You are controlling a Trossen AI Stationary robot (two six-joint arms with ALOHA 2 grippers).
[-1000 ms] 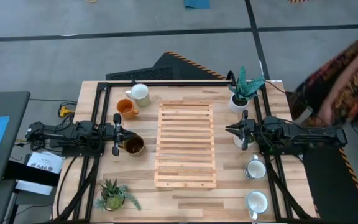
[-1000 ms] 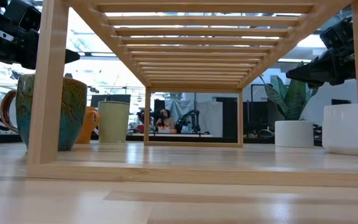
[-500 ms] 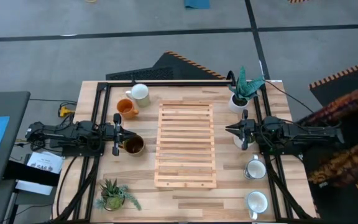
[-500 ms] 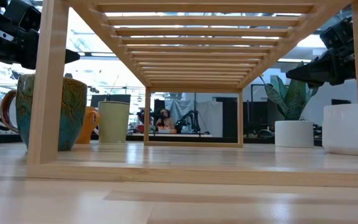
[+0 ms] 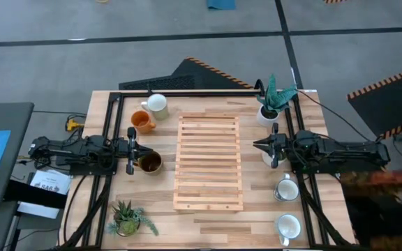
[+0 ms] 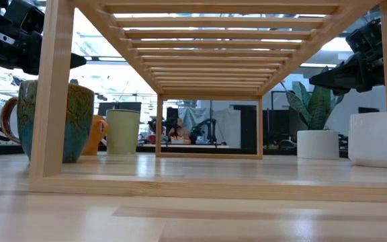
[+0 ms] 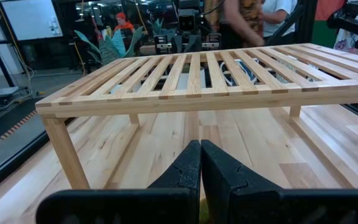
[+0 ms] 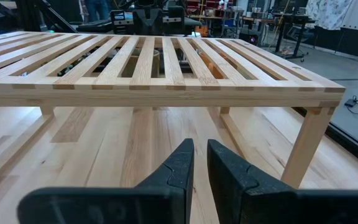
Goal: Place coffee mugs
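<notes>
Three coffee mugs stand left of the wooden slatted rack (image 5: 208, 164): a pale one (image 5: 157, 104), an orange one (image 5: 143, 122) and a dark one (image 5: 149, 163), teal-green on its side in the low view (image 6: 79, 121). Three white mugs stand on the right (image 5: 269, 156), (image 5: 285, 188), (image 5: 288, 226). My left gripper (image 5: 151, 148) hangs level and shut above the dark mug, pointing at the rack (image 7: 197, 74). My right gripper (image 5: 255, 145) hangs level above the farthest white mug. A narrow gap shows between its fingers (image 8: 200, 162), with nothing in it.
A white pot with a teal plant (image 5: 271, 103) stands at the far right corner, and a small spiky green plant (image 5: 126, 218) at the near left. The rack stands on legs with free room beneath it (image 6: 207, 168). Bare tabletop lies near the front edge (image 5: 208, 226).
A person in patterned clothes beside the table's right edge has moved away toward the near right and almost out of the high view. Both arms and all mugs have kept still.
</notes>
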